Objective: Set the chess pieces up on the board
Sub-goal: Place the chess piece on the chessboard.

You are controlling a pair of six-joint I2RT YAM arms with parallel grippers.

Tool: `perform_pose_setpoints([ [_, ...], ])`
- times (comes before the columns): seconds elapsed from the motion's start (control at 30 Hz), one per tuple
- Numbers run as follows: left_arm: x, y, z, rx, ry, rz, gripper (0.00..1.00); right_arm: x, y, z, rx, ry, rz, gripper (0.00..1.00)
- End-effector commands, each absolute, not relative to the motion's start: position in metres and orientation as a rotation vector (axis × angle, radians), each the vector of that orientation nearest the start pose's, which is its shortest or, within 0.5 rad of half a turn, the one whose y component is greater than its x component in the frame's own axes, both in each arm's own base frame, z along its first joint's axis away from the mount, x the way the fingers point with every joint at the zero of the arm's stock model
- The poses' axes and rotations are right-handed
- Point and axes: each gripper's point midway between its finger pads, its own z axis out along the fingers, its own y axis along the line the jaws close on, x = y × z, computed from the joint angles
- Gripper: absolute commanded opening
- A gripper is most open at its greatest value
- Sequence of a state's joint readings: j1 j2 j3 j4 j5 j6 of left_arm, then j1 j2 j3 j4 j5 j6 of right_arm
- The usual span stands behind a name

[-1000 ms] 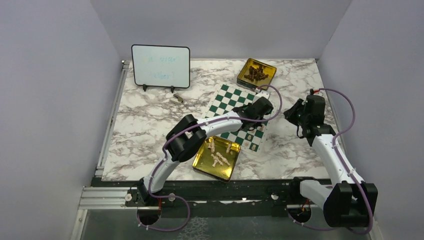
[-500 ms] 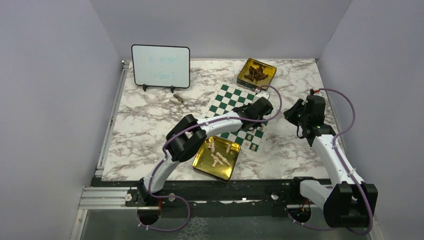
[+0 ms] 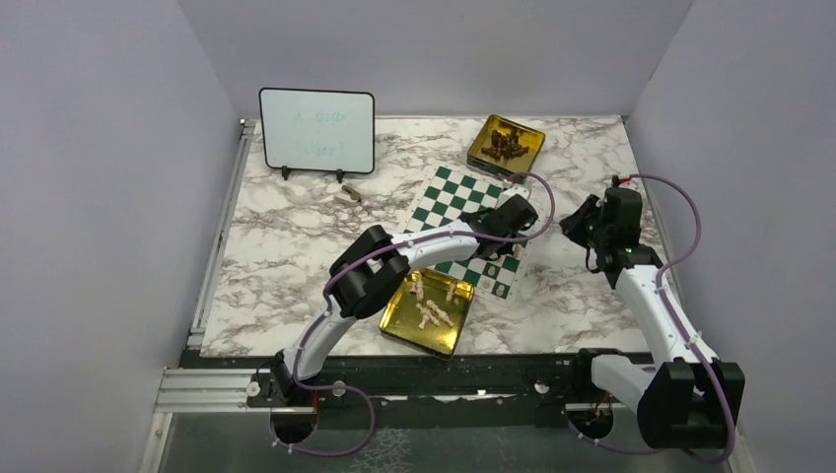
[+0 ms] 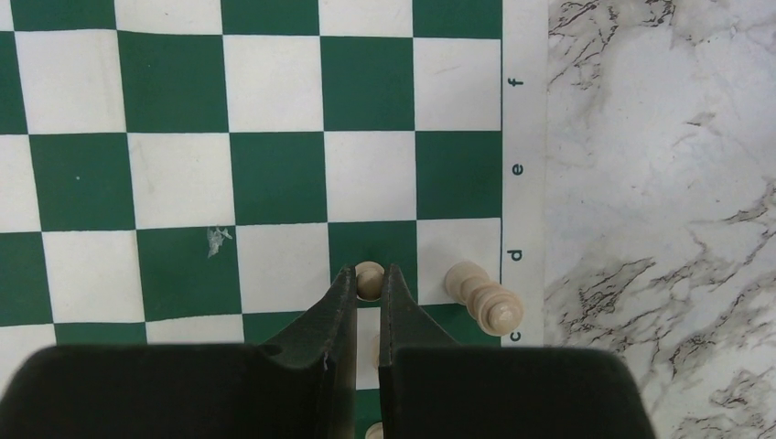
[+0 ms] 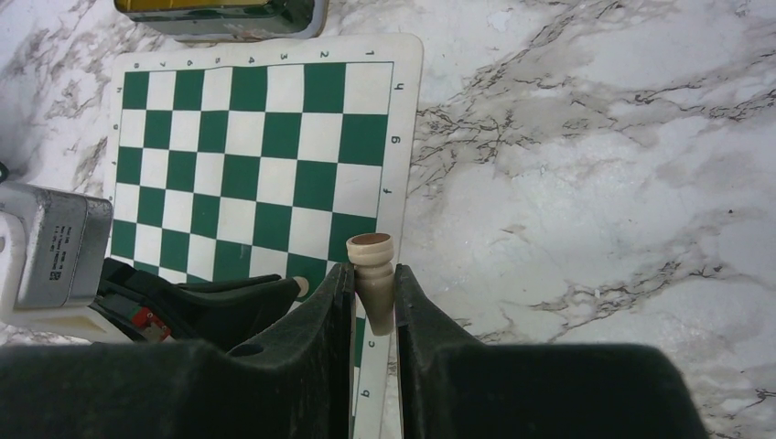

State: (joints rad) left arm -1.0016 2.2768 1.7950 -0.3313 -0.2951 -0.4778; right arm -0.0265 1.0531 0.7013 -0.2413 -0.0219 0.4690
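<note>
The green and white board lies in the middle of the table. My left gripper is low over its near right part, shut on a small cream pawn on a green square; it shows in the top view too. Another cream piece is on the edge square by the letter d. More cream pieces show under the fingers. My right gripper is shut on a cream piece, base pointing away, held above the bare table to the right of the board.
A gold tin with several cream pieces sits near the board's front. A second gold tin with brown pieces stands behind the board. A black-framed whiteboard stands at the back left. The left gripper shows in the right wrist view.
Hardly anything differs; both arms stay where they were, each still shut on its piece.
</note>
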Motion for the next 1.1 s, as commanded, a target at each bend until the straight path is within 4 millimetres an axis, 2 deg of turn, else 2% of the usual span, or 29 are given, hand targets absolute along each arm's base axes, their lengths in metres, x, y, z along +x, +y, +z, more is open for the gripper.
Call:
perform_pose_setpoints([
  [0.0, 0.336, -0.482, 0.05, 0.488, 2.331, -0.426, 0.08, 0.326, 0.016, 0.148, 0.493, 2.102, 0.294, 0.13],
  [0.63, 0.34, -0.479, 0.036, 0.483, 2.338, -0.38, 0.1, 0.326, 0.02, 0.145, 0.481, 2.107, 0.319, 0.13],
  [0.83, 0.339, -0.478, 0.035, 0.485, 2.342, -0.379, 0.24, 0.326, 0.02, 0.146, 0.476, 2.104, 0.319, 0.13],
  [1.07, 0.339, -0.479, 0.05, 0.485, 2.327, -0.395, 0.31, 0.326, 0.024, 0.145, 0.463, 2.113, 0.341, 0.13],
])
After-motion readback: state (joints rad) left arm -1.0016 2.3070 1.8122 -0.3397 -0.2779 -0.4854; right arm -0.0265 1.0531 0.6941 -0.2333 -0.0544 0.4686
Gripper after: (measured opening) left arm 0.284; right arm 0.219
